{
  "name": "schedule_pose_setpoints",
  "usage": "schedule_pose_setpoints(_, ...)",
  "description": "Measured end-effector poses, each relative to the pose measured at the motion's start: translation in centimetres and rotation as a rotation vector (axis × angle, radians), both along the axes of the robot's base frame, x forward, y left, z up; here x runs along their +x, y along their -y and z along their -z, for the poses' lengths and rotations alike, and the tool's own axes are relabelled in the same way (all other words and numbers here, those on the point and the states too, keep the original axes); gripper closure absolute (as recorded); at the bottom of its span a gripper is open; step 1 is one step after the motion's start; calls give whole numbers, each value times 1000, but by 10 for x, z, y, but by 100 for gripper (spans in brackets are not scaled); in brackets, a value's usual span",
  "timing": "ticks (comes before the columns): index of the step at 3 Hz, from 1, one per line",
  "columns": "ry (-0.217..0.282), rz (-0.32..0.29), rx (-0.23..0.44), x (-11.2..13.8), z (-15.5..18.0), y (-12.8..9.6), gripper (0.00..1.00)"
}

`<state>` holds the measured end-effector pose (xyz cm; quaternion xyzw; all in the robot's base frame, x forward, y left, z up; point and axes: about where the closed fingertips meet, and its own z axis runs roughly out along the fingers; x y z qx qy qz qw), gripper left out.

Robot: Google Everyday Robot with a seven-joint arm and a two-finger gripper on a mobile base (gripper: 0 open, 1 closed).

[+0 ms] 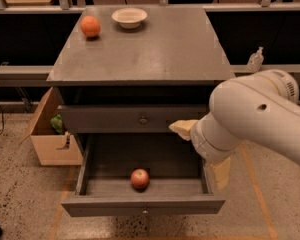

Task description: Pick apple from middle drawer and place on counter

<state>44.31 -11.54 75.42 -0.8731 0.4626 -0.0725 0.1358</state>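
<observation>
The gripper (pixel 200 151) hangs over the right side of the pulled-out middle drawer (pixel 142 204). Its two tan fingers (pixel 182 128) stand wide apart and hold nothing. The apple (pixel 140 178) sits on the drawer floor near the front. It is down and to the left of the gripper, and they do not touch. The apple is round, so a bump from one finger may make it roll away. The big arm may also knock the drawer's right wall on its way in.
</observation>
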Motion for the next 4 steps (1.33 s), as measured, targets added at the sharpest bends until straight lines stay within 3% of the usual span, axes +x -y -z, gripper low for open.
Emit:
schedule_pose_setpoints(1, 65, -86, 1, 9, 0, -10, 0)
schedule_pose_setpoints(2, 74, -102, -28, 9, 3, -14, 0)
schedule_pose_setpoints(3, 93, -226, -51, 32, 44, -30, 0)
schedule_pose_setpoints(4, 93, -355, -19, 65, 92, -58, 0)
